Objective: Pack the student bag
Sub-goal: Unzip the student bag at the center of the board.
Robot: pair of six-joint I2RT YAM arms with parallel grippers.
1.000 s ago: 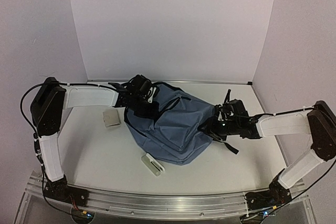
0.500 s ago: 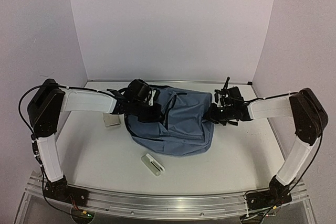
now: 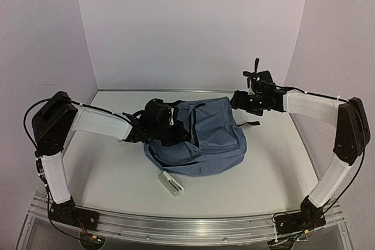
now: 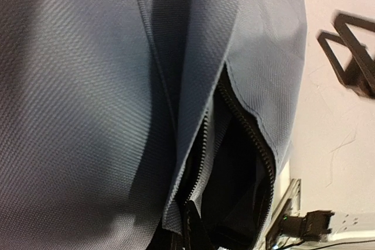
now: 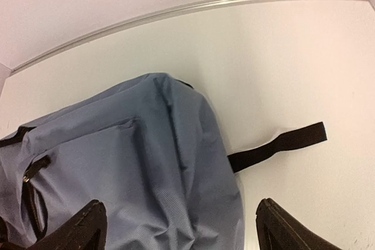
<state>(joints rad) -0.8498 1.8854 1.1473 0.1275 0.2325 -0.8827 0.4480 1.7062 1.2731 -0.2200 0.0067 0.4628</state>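
Note:
The student bag [image 3: 202, 139], slate blue with black zippers, lies slumped in the middle of the table. My left gripper [image 3: 159, 122] is at its left end, shut on the fabric edge beside the open zipper. In the left wrist view the bag [image 4: 88, 86] fills the frame, its zipper [image 4: 246, 121] gaping onto dark lining, and the gripper [image 4: 187, 235] is barely seen at the bottom. My right gripper [image 3: 240, 102] hangs open above the bag's back right corner, holding nothing. Its wrist view looks down on the bag [image 5: 129, 168] and a loose black strap [image 5: 281, 143], with dark fingertips [image 5: 88, 226] at the lower left and lower right.
A small white rectangular item [image 3: 170, 183] lies on the table just in front of the bag. White walls close the back and both sides, with a metal strip [image 5: 176, 11] along the back edge. A metal rail [image 3: 187, 226] runs along the near edge.
The right gripper has let go of the bag, opened wide and risen toward the back right. The bag has shifted right and flattened. The left arm has come slightly right and forward, still gripping the fabric.

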